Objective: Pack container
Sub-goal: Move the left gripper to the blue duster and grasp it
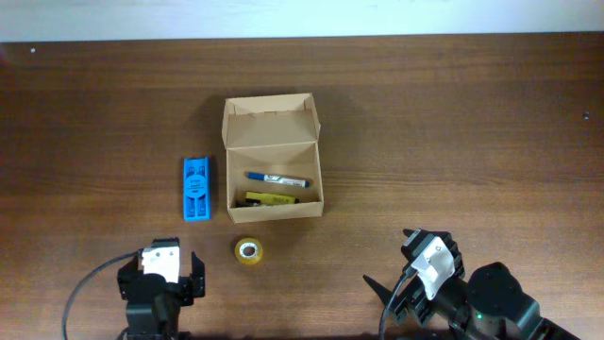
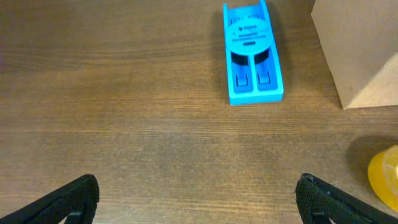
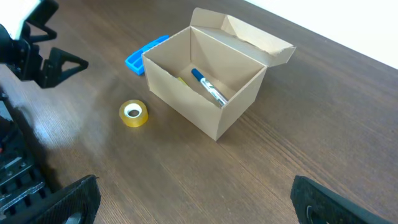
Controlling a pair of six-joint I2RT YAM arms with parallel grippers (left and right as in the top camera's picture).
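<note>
The tan cardboard container stands open at the table's middle, its flap lid raised at the far side. Inside lie a blue-capped marker and a yellow marker. It also shows in the right wrist view, with the blue-capped marker in it. A blue plastic item lies left of the box and a yellow tape roll lies in front of it. My left gripper is open and empty near the front edge. My right gripper is open and empty at the front right.
The brown wooden table ends at a white strip along the far edge. In the left wrist view the blue plastic item lies ahead, the box corner at the right, the tape roll at the lower right.
</note>
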